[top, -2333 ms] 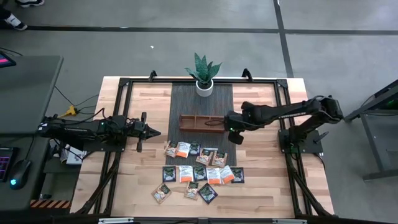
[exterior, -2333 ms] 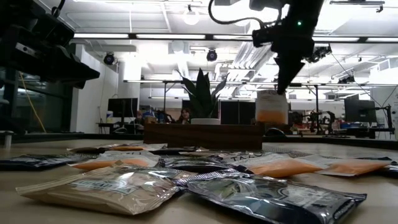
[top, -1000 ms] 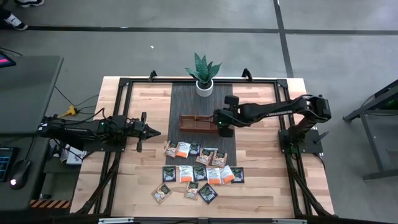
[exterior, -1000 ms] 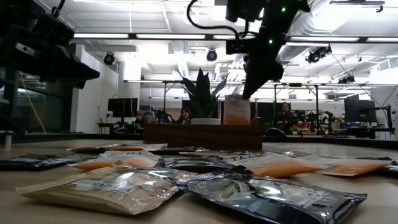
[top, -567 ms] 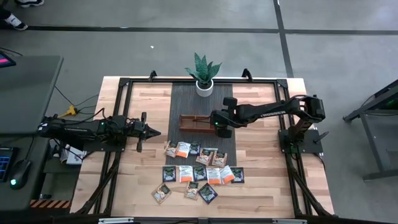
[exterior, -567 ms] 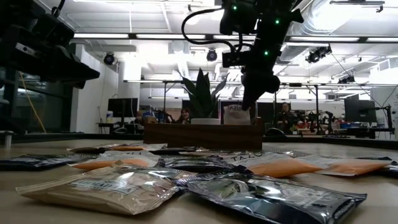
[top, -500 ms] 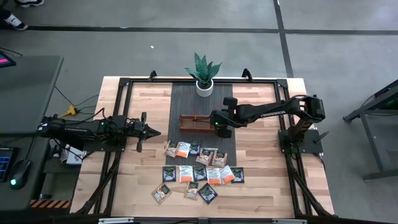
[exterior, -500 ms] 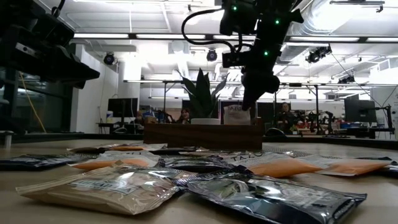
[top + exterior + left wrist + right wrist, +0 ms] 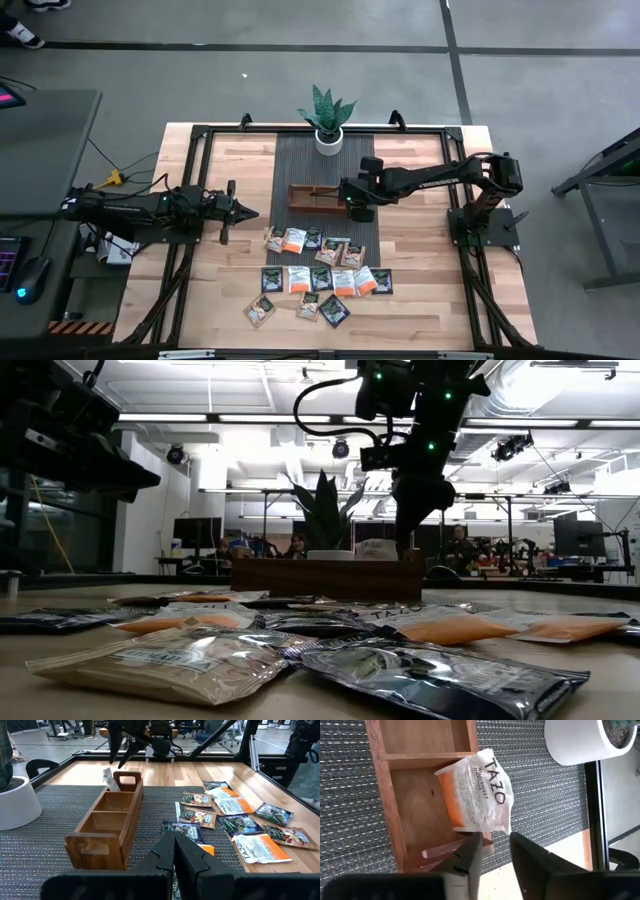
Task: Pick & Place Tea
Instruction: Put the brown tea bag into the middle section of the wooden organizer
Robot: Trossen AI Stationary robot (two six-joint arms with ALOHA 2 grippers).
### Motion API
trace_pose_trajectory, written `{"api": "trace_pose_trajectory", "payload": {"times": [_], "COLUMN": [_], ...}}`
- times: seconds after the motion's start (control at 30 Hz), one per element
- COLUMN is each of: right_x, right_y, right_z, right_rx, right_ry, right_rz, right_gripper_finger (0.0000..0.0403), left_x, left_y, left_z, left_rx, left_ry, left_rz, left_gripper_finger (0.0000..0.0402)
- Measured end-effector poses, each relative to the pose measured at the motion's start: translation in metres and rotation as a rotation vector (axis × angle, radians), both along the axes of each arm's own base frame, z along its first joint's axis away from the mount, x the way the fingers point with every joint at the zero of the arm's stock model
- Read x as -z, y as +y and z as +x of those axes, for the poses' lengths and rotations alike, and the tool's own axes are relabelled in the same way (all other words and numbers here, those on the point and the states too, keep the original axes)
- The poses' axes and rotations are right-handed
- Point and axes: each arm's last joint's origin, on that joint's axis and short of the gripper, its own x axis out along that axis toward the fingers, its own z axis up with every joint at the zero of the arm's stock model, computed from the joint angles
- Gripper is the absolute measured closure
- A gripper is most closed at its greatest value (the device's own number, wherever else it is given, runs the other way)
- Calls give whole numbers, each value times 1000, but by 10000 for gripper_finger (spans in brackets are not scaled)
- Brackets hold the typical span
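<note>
The brown wooden tray lies on the dark mat. An orange-and-white tea packet stands tilted in its right end compartment, lower edge on the floor, upper part leaning on the tray's far long wall. My right gripper hangs open just above that compartment, fingers apart and clear of the packet. Several more tea packets lie flat on the wood near the front. My left gripper is shut and holds nothing, parked at the table's left.
A potted plant stands on the mat behind the tray; its white pot is close to the right gripper. The tray's other two compartments are open. A black frame runs around the table.
My right gripper, carrying the orange-and-white packet, has gone slightly toward the table's left and down over the tray's right end. It has let go: the packet has dropped from the fingers into the compartment and now shows its white upper part above the tray wall.
</note>
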Motion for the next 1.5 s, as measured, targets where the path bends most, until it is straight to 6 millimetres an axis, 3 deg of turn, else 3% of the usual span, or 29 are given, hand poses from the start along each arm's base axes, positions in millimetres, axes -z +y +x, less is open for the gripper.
{"api": "trace_pose_trajectory", "payload": {"times": [0.2, 0.33, 0.53, 0.67, 0.77, 1.13, 1.5], "right_x": [-2, -14, -27, -18, -6, 35, 44], "right_y": [0, 4, 25, 39, 46, 49, 72], "right_z": [0, 5, 9, 11, 17, 44, 57], "right_rx": [5, 13, 20, -24, -59, -64, -56], "right_ry": [-13, -49, -99, -123, -144, -140, -158], "right_rz": [-19, 10, 243, 542, 639, 628, 528], "right_gripper_finger": [245, 226, 217, 217, 217, 217, 217], "left_x": [0, 0, 0, 0, 0, 0, 0], "left_y": [0, 0, 0, 0, 0, 0, 0], "left_z": [0, 0, 0, 0, 0, 0, 0], "left_rx": [0, 0, -1, -1, 0, 0, 0], "left_ry": [0, 0, 0, 0, 0, 0, 0], "left_rz": [0, 0, 0, 0, 0, 0, 0], "left_gripper_finger": [401, 401, 401, 401, 401, 401, 401]}}
